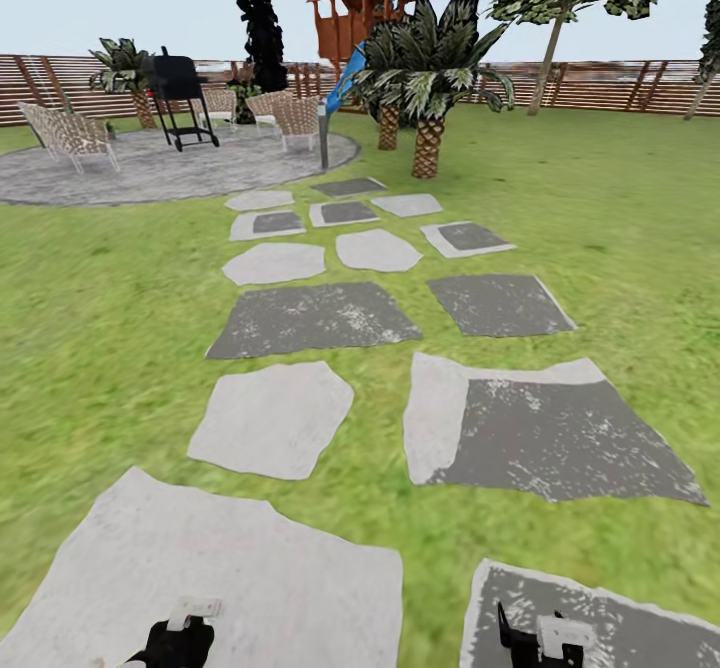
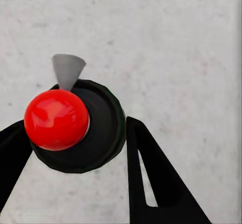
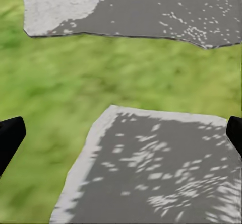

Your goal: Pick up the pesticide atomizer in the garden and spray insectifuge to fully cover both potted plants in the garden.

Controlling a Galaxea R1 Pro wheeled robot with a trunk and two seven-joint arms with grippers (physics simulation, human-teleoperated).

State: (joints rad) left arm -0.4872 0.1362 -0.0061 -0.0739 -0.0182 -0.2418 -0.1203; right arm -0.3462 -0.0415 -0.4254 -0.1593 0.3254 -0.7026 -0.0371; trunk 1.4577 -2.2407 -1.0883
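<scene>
Seen end-on in the left wrist view, the pesticide atomizer point(image 2: 103, 128) shows a round black end with a red ball and a small grey cone on it. My left gripper point(image 2: 75, 128) is shut on it, one black finger pressing each side, over a pale stone. In the head view the left gripper point(image 1: 175, 643) sits low at the bottom edge above a light slab point(image 1: 200, 568). My right gripper point(image 1: 535, 638) hangs open and empty over a dark stone point(image 3: 156, 168), fingers far apart. The garden lawn point(image 1: 100, 348) spreads around. The potted plants are at the far edge of the round paving.
Grey stepping stones point(image 1: 315, 318) lead ahead to round paving point(image 1: 150, 173) with wicker chairs point(image 1: 70, 138) and a black grill point(image 1: 180, 98). Palms point(image 1: 428, 98), a wooden playhouse point(image 1: 365, 8) and a slat fence point(image 1: 600, 88) stand at the back. Open grass lies on both sides.
</scene>
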